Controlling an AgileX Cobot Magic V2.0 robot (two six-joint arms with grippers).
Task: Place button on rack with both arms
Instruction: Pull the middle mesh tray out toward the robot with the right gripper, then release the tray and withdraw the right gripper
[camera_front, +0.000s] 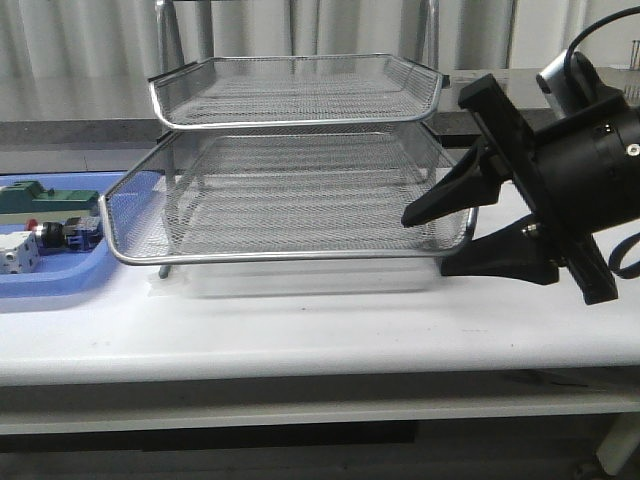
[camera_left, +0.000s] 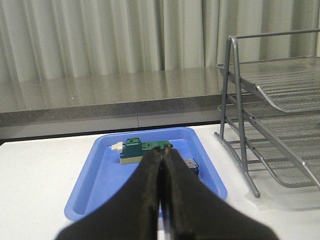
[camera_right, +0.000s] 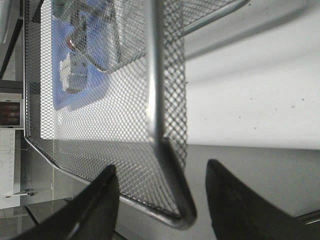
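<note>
The button (camera_front: 60, 234) lies in the blue bin, red cap to the left. In the left wrist view only its blue end (camera_left: 190, 165) shows beside my fingers. The rack (camera_front: 300, 256) stands mid-table with its bottom tray slid forward; it also shows in the left wrist view (camera_left: 280, 100) and the right wrist view (camera_right: 155, 100). My right gripper (camera_front: 425, 245) is open, its fingers on either side of that tray's front right corner (camera_right: 160, 167), not touching it. My left gripper (camera_left: 162, 151) is shut and empty in front of the bin; it is out of the front view.
The blue plastic bin (camera_front: 60, 278) sits at the table's left (camera_left: 100, 175). It holds a green block (camera_left: 142, 150) and a white cube (camera_front: 18, 255). A grey counter and curtains run behind the table. The rack's frame legs (camera_left: 240, 150) stand right of the bin.
</note>
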